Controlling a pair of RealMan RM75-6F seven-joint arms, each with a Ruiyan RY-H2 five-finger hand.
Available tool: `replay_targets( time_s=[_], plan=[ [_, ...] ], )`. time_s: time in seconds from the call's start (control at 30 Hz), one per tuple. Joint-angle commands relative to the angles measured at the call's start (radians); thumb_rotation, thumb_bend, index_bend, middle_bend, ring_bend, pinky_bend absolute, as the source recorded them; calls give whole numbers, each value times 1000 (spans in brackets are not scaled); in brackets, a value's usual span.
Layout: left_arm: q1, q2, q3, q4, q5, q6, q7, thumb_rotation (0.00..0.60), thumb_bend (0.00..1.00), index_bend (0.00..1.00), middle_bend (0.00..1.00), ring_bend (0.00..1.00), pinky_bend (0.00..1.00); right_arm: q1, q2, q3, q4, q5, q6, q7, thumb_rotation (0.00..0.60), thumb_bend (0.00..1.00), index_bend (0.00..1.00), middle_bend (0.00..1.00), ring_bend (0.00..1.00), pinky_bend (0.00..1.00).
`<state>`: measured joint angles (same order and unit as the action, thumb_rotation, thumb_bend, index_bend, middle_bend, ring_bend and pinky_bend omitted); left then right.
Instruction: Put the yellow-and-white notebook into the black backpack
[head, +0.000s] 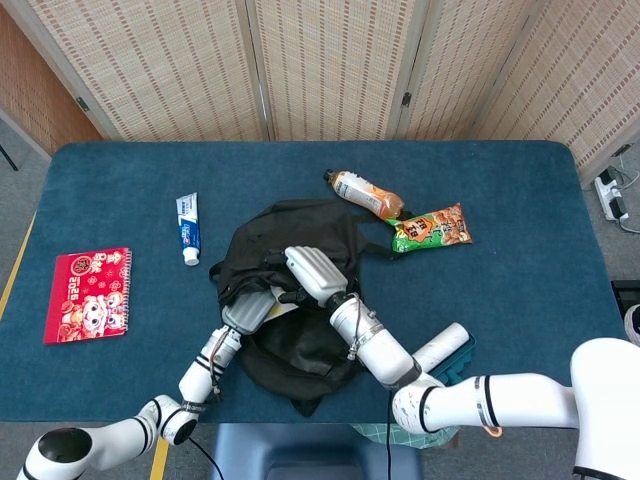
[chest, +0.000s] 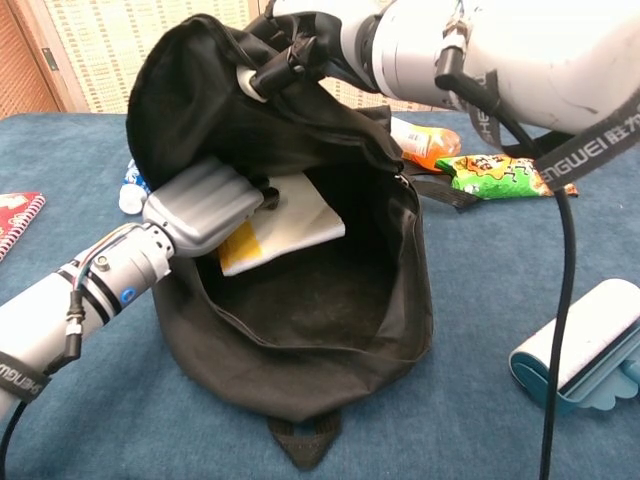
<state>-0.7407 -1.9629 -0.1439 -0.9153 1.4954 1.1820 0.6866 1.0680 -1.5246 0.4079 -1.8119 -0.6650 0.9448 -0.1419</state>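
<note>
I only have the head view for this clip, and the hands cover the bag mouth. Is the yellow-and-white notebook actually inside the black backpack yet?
Observer: In the chest view the notebook sits inside the open mouth of the backpack, tilted, with the left hand on its near end.
Operator: What keeps the mouth open?
Observer: The right hand grips the upper flap of the bag and holds it raised above the opening.
Operator: Has the notebook reached the bottom?
Observer: Just about. It lies low in the bag, and bare black lining shows beside it.
</note>
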Motion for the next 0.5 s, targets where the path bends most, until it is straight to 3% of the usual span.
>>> replay_targets(
  time_s=[0.03, 0.23, 0.5],
  plan=[
    [38, 44, -4, -109, -31, 25, 49, 600, 1, 113, 189, 206, 206, 0, 0, 1, 6, 3, 1, 2, 600, 719, 678, 372, 387, 345],
    [89, 81, 5, -239, -39, 89, 64, 600, 0, 79, 174, 196, 198, -3, -6, 5, 29, 3, 3, 16, 600, 720, 678, 371, 387, 345],
    [154, 140, 43, -354, 11, 188, 9, 600, 0, 109, 177, 203, 192, -7, -10, 10, 55, 2, -1, 31, 600, 720, 677, 372, 387, 345]
  ],
)
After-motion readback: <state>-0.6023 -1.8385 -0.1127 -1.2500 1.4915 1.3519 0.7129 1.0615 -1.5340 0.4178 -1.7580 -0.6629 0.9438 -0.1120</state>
